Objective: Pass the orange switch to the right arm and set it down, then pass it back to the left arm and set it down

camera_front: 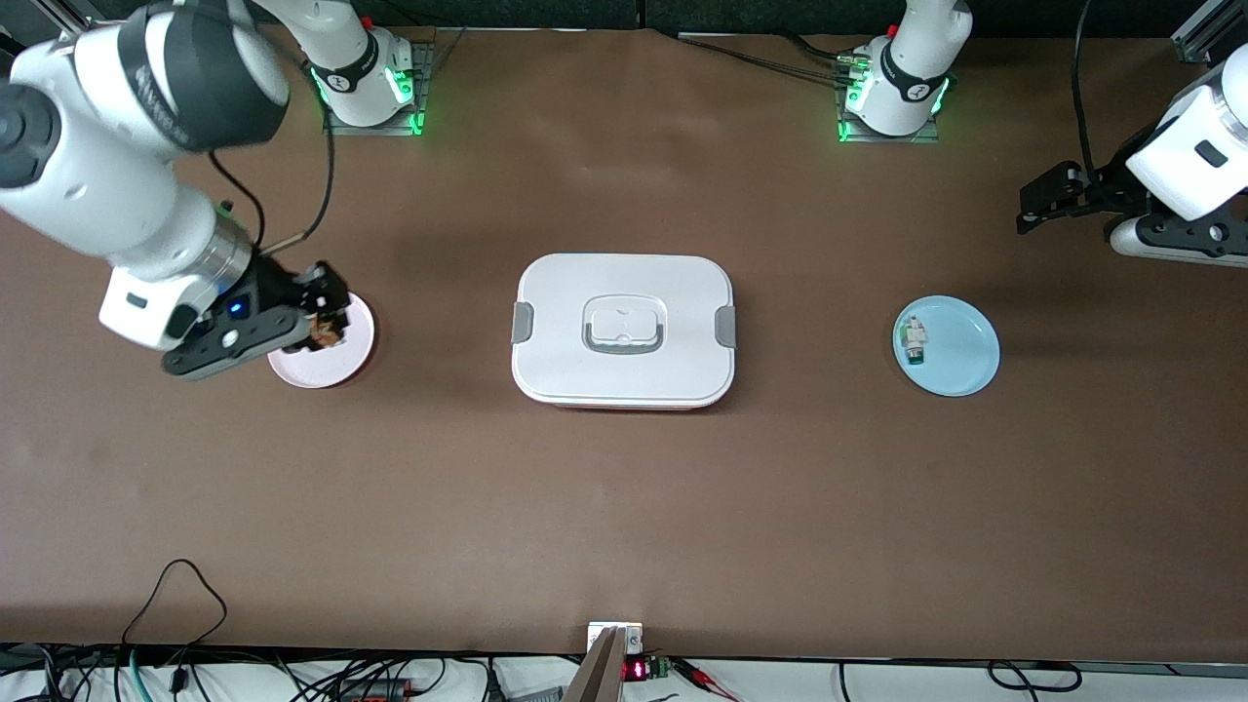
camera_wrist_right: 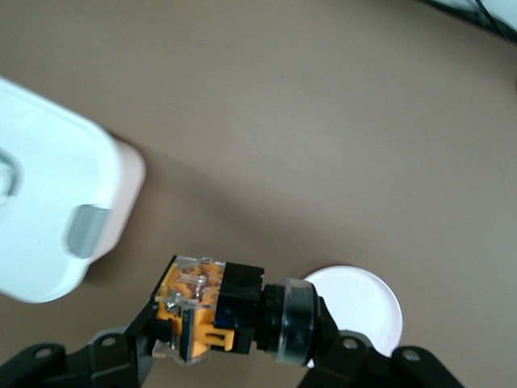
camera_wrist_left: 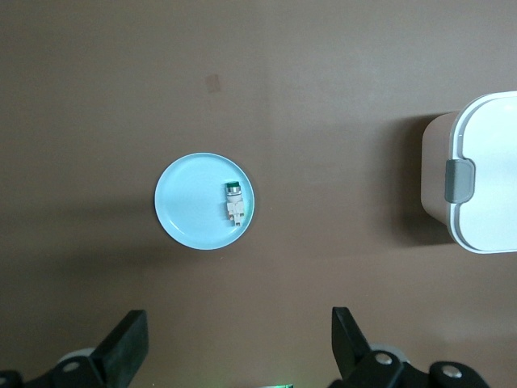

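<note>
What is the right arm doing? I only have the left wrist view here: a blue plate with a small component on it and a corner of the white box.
Observer: The right gripper is over a pink plate toward the right arm's end of the table.
Operator: Holding anything?
Observer: Yes, its fingers are shut on the orange switch, clear of the plate.
Operator: And the left gripper itself?
Observer: The left gripper is open, waiting above the table's edge, empty.

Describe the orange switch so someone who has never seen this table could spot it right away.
Start at the big white box mid-table, then look toward the right arm's end, where a pale pink plate sits. Above it, the right gripper holds the orange switch: black and orange, unlike the white-and-green component on the blue plate.
</note>
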Available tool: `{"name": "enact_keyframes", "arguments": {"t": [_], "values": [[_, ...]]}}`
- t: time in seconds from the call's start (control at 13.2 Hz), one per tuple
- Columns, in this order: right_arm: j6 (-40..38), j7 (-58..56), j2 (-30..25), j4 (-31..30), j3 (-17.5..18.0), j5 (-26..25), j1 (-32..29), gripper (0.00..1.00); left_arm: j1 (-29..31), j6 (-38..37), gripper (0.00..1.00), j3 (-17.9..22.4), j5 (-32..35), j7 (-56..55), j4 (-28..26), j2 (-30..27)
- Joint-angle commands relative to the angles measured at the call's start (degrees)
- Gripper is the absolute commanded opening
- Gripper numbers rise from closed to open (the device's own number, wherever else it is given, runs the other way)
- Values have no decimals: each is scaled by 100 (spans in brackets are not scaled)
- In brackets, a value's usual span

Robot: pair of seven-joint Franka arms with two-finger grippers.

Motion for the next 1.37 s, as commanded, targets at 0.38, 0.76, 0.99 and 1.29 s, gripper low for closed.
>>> {"name": "enact_keyframes", "arguments": {"t": [0.38, 0.76, 0.99, 1.29], "values": [[167, -2309, 61, 331, 531, 1932, 149, 24, 33, -29, 100, -14, -56, 148, 43, 23], [651, -4676, 333, 278, 530, 3049, 149, 24, 42, -336, 100, -14, -91, 140, 43, 23], [792, -5749, 473, 243, 530, 4200, 149, 24, 33, -827, 100, -14, -721, 140, 60, 40], [1019, -6708, 667, 41, 539, 5483, 193, 24, 33, -1242, 100, -14, -1934, 122, 87, 233]]}}
